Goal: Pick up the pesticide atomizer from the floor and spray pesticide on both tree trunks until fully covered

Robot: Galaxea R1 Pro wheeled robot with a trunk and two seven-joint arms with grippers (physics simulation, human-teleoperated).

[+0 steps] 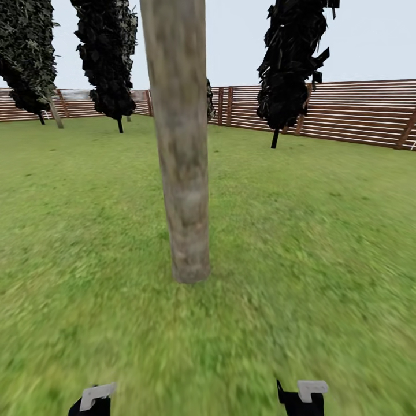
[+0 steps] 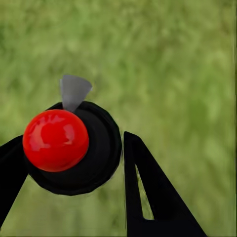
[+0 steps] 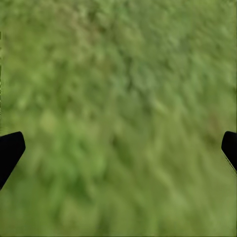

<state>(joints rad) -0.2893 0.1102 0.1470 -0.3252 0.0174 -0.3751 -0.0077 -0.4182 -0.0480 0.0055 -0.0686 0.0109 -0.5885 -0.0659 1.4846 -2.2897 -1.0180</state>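
Note:
In the left wrist view, the pesticide atomizer (image 2: pixel 101 148) is a black round body with a glossy red ball top and a small grey nozzle (image 2: pixel 74 91). My left gripper (image 2: pixel 71 140) is shut on it, one black finger on each side, above blurry green grass. My right gripper (image 3: pixel 121 140) is open over the grass, with nothing between its fingers. One tree trunk (image 1: pixel 182 173), thick, bare and mottled grey-brown, rises straight ahead of me in the head view. No white specks show on it. My left arm (image 1: pixel 92 400) and right arm (image 1: pixel 303 396) are at the near edge.
The floor (image 1: pixel 312 242) here is lawn all round the trunk. Dark column-shaped trees (image 1: pixel 110 58) (image 1: pixel 292 63) stand further back. A brown slat fence (image 1: pixel 358 112) closes the far side. A thin pale trunk (image 1: pixel 56 114) leans far off at the left.

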